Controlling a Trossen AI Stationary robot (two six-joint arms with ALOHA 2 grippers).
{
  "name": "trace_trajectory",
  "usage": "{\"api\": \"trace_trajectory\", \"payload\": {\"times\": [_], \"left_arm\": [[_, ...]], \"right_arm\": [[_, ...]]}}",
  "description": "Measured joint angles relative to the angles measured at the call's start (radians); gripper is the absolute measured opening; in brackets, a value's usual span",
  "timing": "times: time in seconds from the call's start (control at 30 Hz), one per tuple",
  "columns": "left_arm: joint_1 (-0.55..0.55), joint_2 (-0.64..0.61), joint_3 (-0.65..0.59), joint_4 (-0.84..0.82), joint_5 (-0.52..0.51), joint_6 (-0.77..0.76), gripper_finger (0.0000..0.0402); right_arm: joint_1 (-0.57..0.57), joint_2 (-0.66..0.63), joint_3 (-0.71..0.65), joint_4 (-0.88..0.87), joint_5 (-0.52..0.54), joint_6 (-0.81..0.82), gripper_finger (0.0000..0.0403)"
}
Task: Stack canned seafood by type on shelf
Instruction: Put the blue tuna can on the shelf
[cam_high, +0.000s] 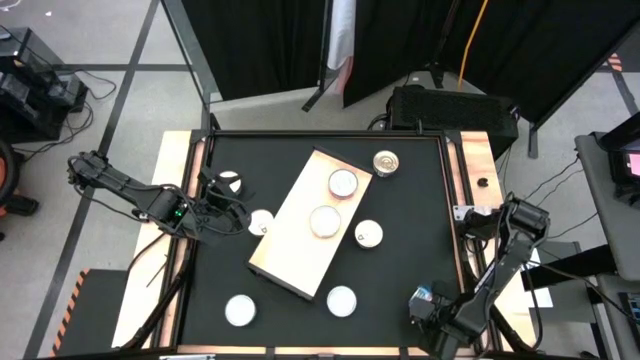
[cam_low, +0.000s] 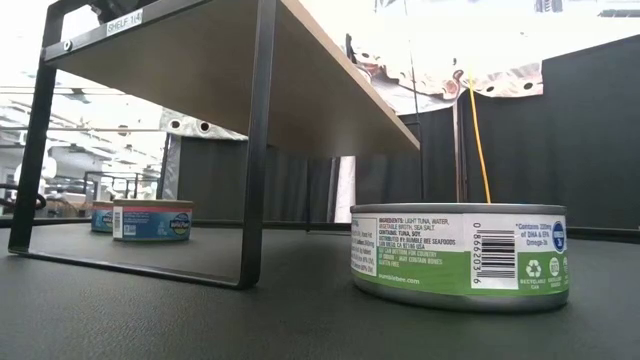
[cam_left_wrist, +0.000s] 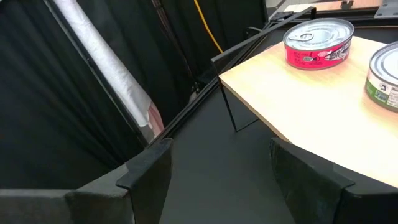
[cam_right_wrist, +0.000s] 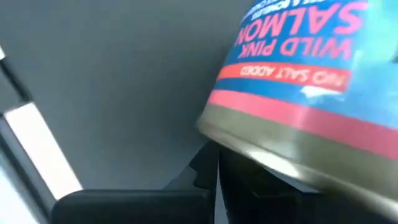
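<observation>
The shelf (cam_high: 312, 222) is a pale beige board on black legs, lying slantwise mid-table. Two silver-lidded tins stand on it (cam_high: 343, 183) (cam_high: 325, 220); the left wrist view shows them red-labelled (cam_left_wrist: 318, 42) and green-labelled (cam_left_wrist: 382, 78). Several more tins rest on the black table, among them one golden-brown-topped (cam_high: 386, 162) and one beside the shelf's left edge (cam_high: 261, 222). My left gripper (cam_high: 230, 216) (cam_left_wrist: 217, 180) is open, left of the shelf and facing it, with nothing between its fingers. My right gripper (cam_high: 424, 304) (cam_right_wrist: 211, 180), near the table's near right corner, is shut on a blue-labelled salmon tin (cam_right_wrist: 298, 81). My right gripper holds the blue-and-pink-labelled salmon tin; its side wall (cam_right_wrist: 280, 124) fills the wrist view just past a dark finger (cam_right_wrist: 261, 193). The tin sits tilted in the hold, its label reading upside down. Whether it is clear of the table cannot be seen.
The low view shows the shelf's black metal leg frame (cam_low: 255, 150) standing on the table, a green-labelled tin (cam_low: 460, 255) close in front and blue-labelled tins (cam_low: 150, 220) farther off. Bare black table lies along the near edge, between two tins (cam_high: 240, 310) (cam_high: 341, 300).
</observation>
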Motion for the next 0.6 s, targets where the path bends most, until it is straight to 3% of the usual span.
{"api": "trace_trajectory", "payload": {"times": [0.33, 0.6], "left_arm": [[0.000, 0.000, 0.000, -0.001, 0.000, 0.001, 0.0269], [0.000, 0.000, 0.000, 0.003, -0.001, 0.002, 0.0269]], "right_arm": [[0.051, -0.005, 0.070, -0.041, -0.030, 0.049, 0.0008], [0.024, -0.006, 0.385, -0.471, -0.037, -0.130, 0.0024]]}}
